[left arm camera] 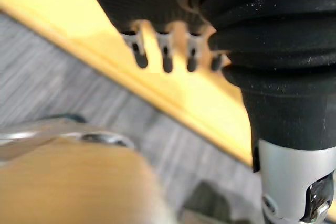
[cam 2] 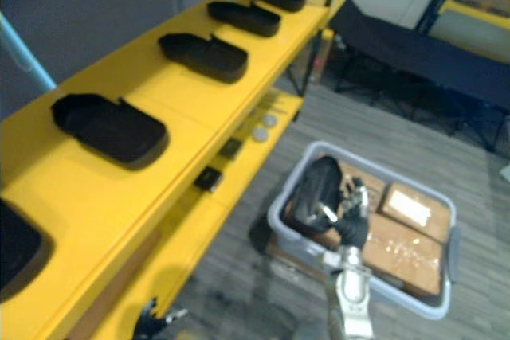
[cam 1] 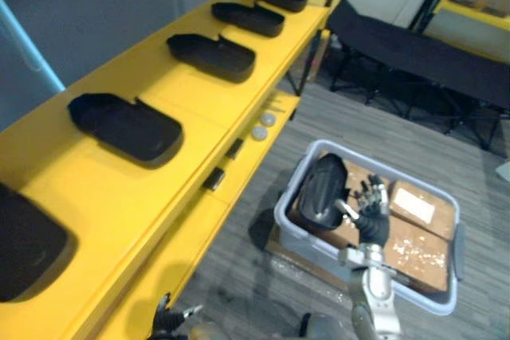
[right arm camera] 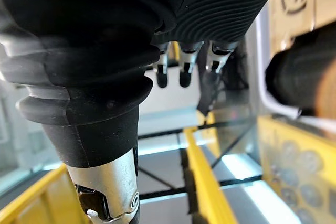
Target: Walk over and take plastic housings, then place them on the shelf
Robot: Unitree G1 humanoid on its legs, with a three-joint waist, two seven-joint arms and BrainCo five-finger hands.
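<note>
Housing lying flat in the bin, my right hand beside it.
My left hand (cam 1: pixel 171 318) hangs relaxed and holds nothing, low by the yellow shelf (cam 1: pixel 199 101), where shelved housings (cam 1: pixel 127 125) lie crosswise in a row with bare gaps between. On the floor, the grey bin (cam 1: pixel 280 211) (open floor on its shelf side) holds one housing (cam 1: pixel 320 187) lying flat along its left wall, long axis pointing away. My right hand (cam 1: pixel 371 216) is just beside it, fingers spread upward. Cardboard boxes (cam 1: pixel 414 248) fill the bin's right.
</note>
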